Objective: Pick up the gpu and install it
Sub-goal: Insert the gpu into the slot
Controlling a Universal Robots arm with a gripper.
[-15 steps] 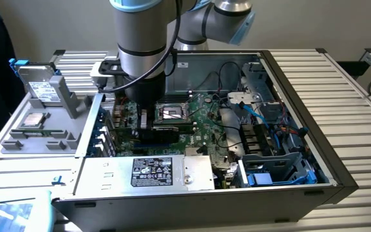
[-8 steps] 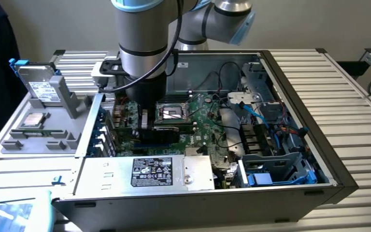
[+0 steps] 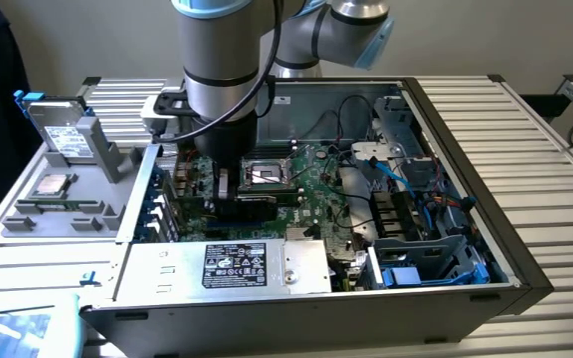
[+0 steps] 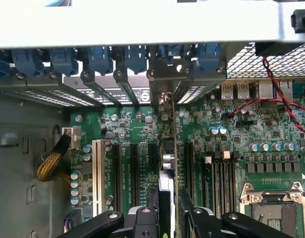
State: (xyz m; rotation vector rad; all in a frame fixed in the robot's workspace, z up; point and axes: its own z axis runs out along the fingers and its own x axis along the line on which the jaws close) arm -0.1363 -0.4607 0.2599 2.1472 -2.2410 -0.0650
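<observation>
Wrist view: the pincer (image 4: 170, 220) is closed on the gpu (image 4: 168, 161); its black fingers (image 4: 188, 208) press on the two flat sides of the card.
Gpu position: held upright on its long edge and seen edge-on; it stands over the row of black expansion slots (image 4: 134, 168) on the motherboard (image 4: 137, 121); its far end reaches the rear wall of the case, beneath the line of blue latches (image 4: 100, 57); whether its lower edge sits in a slot cannot be told.
Slots beside the card: a white slot (image 4: 97, 168) lies parallel to the black ones, further from the card; a braided yellow cable (image 4: 51, 161) runs off the board edge just beyond the white slot.
Processor socket (image 4: 271, 198): empty metal frame on the other side of the card, past the memory slots (image 4: 222, 173); red and black wires (image 4: 276, 94) cross the board above it.
Exterior view: the arm (image 3: 217, 67) reaches straight down into the open case (image 3: 297, 313); the case lies on its side on the ribbed tabletop (image 3: 545, 149); the arm's lower end is low over the board, just beside the socket on the exterior view's left.
Power supply (image 3: 235, 265): silver box with a black label, in the near corner of the case.
Grey fixture (image 3: 77, 216): on the tabletop at the exterior view's left, well apart from the card; a hard drive (image 3: 63, 138) stands upright in it; a square silver chip (image 3: 53, 185) lies flat in it.
</observation>
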